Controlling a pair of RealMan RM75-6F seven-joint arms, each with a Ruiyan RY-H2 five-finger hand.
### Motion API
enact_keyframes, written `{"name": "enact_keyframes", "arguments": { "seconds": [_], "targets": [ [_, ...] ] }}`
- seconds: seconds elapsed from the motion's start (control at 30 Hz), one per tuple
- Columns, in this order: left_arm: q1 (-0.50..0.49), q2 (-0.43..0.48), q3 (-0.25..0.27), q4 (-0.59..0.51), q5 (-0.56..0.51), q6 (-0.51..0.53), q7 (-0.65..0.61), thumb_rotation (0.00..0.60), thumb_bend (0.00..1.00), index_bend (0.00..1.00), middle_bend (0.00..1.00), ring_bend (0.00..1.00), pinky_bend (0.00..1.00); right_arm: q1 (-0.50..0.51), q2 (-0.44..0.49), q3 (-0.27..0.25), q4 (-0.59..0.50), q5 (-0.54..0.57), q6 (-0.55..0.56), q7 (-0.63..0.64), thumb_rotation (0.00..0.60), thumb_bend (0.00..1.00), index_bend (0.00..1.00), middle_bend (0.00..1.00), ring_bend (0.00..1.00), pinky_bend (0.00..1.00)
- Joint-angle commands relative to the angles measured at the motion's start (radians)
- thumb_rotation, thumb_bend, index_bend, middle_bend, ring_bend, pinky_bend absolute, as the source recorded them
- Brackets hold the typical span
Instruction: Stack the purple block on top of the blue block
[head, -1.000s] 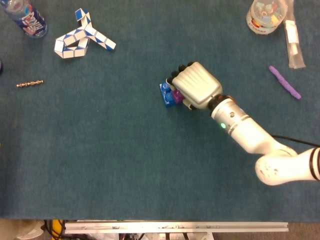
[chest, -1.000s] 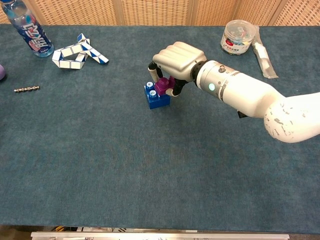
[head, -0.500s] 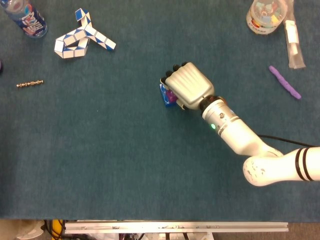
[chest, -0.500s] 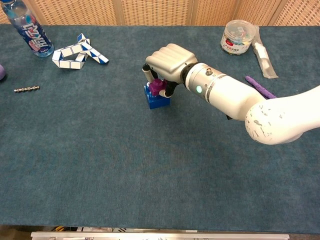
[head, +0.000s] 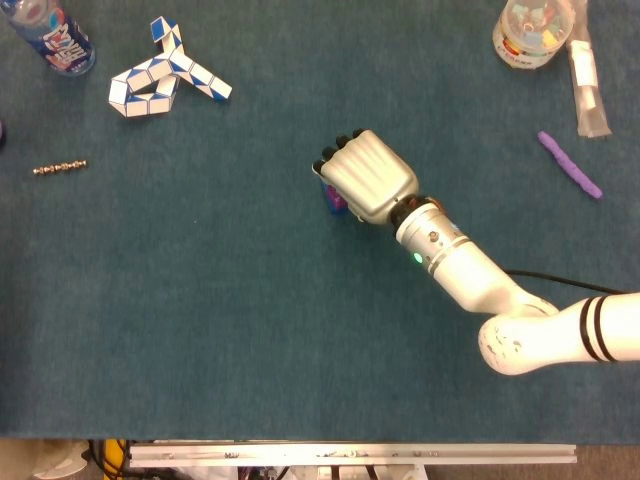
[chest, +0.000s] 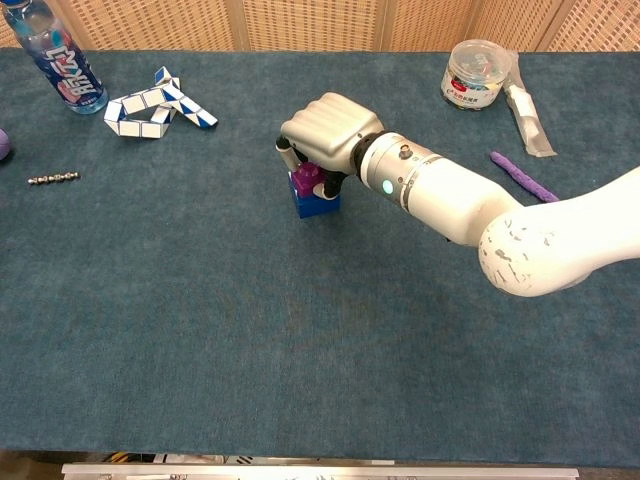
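The purple block (chest: 306, 181) sits on top of the blue block (chest: 318, 203) in the middle of the table. My right hand (chest: 325, 132) covers both from above and grips the purple block between its fingers. In the head view my right hand (head: 366, 177) hides nearly all of the stack; only a sliver of the blue block (head: 330, 196) and a bit of the purple block (head: 341, 203) show at its left edge. My left hand shows in neither view.
A blue-and-white twisty puzzle (chest: 155, 104) and a bottle (chest: 55, 57) stand at the far left, with a bead chain (chest: 54, 178) nearer. A clear jar (chest: 476, 74), a wrapped packet (chest: 526, 119) and a purple stick (chest: 522, 174) lie at the right.
My right hand has moved left with the purple block, from beside the blue block's right part to squarely over it. The purple block now rests lower on the blue one.
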Motion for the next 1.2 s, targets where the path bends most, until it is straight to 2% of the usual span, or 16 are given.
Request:
{"name": "enact_keyframes", "arguments": {
  "seconds": [0.03, 0.5, 0.93, 1.2],
  "targets": [
    [0.001, 0.000, 0.000, 0.001, 0.000, 0.000, -0.001, 0.600, 0.17, 0.20, 0.18, 0.19, 0.31, 0.001, -0.003, -0.003, 0.002, 0.000, 0.005, -0.003, 0.600, 0.30, 0.56, 0.44, 0.35, 0.43],
    [0.004, 0.002, 0.002, -0.002, 0.001, 0.002, -0.006, 0.600, 0.17, 0.20, 0.18, 0.19, 0.31, 0.006, -0.005, -0.011, 0.012, 0.004, 0.004, -0.004, 0.600, 0.30, 0.54, 0.42, 0.34, 0.43],
    [0.005, 0.002, 0.002, -0.002, 0.002, 0.001, -0.005, 0.600, 0.17, 0.20, 0.18, 0.19, 0.31, 0.011, -0.002, -0.012, 0.005, 0.023, 0.011, -0.016, 0.600, 0.30, 0.42, 0.38, 0.30, 0.40],
    [0.004, 0.003, 0.002, -0.004, 0.001, -0.002, -0.006, 0.600, 0.17, 0.20, 0.18, 0.19, 0.31, 0.011, -0.006, -0.013, 0.013, 0.015, 0.011, -0.007, 0.600, 0.30, 0.39, 0.36, 0.29, 0.38]
  ]
}}
